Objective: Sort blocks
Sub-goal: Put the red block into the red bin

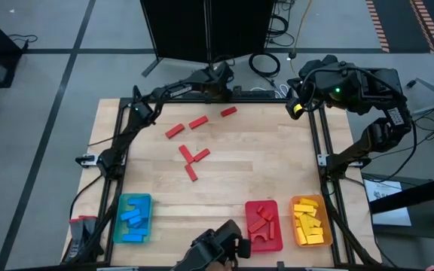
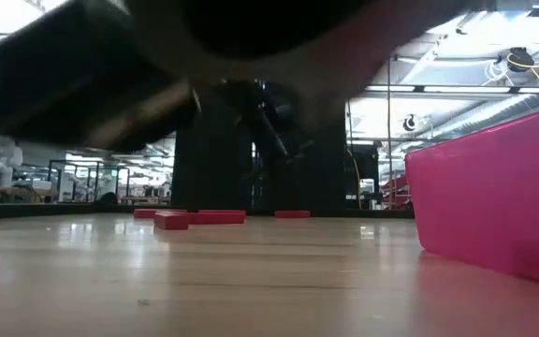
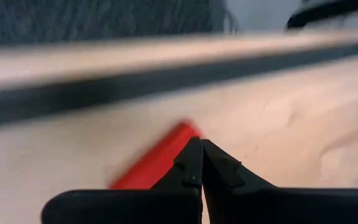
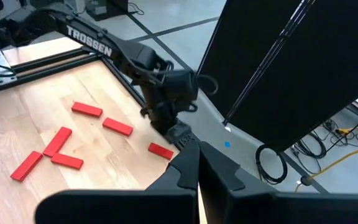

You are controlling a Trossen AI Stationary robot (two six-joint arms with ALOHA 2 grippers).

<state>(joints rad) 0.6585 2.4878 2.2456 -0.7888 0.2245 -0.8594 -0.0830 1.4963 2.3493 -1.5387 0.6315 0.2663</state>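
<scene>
Several red blocks lie flat on the wooden table: one near the far edge (image 1: pixel 228 111), two to its left (image 1: pixel 197 122) (image 1: pixel 175 131), and three in a cluster mid-table (image 1: pixel 191 159). My left gripper (image 3: pixel 201 148) is shut, slanting down at the far edge, in the air near the far red block (image 3: pixel 157 160) (image 4: pixel 160 150). My right gripper (image 4: pixel 199 155) is shut and held high over the far right corner, holding nothing. Sorted blocks lie in the blue tray (image 1: pixel 117 226), the red tray (image 1: pixel 279 226) and the yellow tray (image 1: pixel 325 226). My left gripper's shut tips are in the air, well above the level of the far red block (image 3: pixel 185 132), slanting down from the far edge. The block lies flat on the table.
The table's black frame rail (image 3: pixel 104 93) runs just beyond the left gripper. The three trays sit along the near edge. A person's hand holds a dark device at the near edge between the blue and red trays. Bare wood lies on the table's right half.
</scene>
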